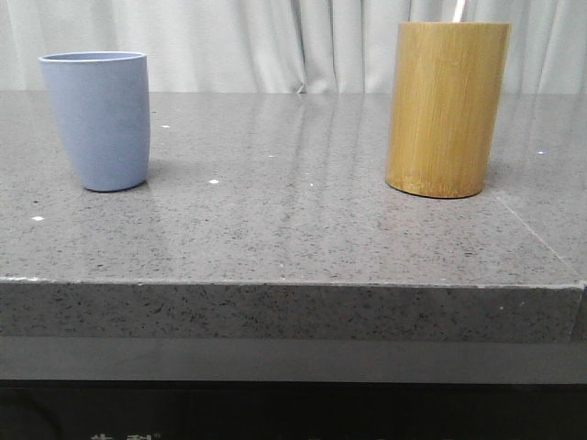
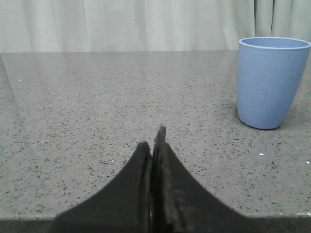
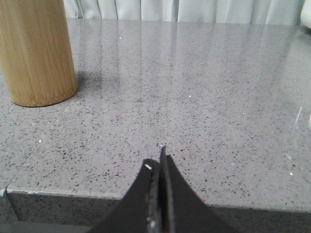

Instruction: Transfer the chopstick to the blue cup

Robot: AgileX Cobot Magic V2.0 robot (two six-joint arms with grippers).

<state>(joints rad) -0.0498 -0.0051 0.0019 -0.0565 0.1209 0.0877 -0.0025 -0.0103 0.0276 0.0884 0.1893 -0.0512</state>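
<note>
While both hands idle closed and empty at the desk (image 1: pixel 293 238) edge, left hand (image 2: pixel 154 145), right hand (image 3: pixel 159 162): step not begun. Chopstick (image 1: pixel 459 10), seemingly just a pale tip, inside bamboo cup (image 1: pixel 447 108); blue cup (image 1: pixel 96 119) well apart. Next: open right hand, reach for tip.

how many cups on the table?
2. The blue cup stands at the table's left; the bamboo cup stands at the right, with the chopstick tip poking above its rim.
</note>
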